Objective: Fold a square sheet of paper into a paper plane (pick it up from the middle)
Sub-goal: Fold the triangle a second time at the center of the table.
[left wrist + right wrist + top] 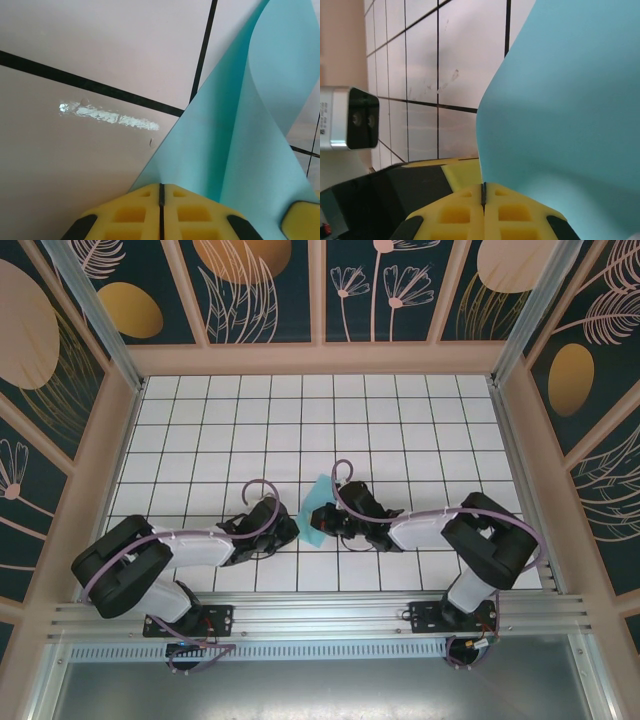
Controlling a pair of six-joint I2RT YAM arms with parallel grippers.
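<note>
The square sheet of paper (315,502) is light blue and hangs curved above the white grid table (400,420), held between my two grippers near the table's front middle. My left gripper (293,530) grips its lower left edge. In the left wrist view its yellow jaws (161,186) are shut, and the sheet (240,125) rises out of the seam and curls over to the right. My right gripper (320,518) holds the sheet from the right. Its jaws (483,186) are shut on an edge of the sheet (570,100), which bulges up and away.
Wooden-framed patterned walls (320,355) enclose the table on three sides. An aluminium rail (320,615) runs along the near edge. A shiny smear (107,116) marks one tile. The left arm's wrist camera (350,117) sits close beside the right jaws.
</note>
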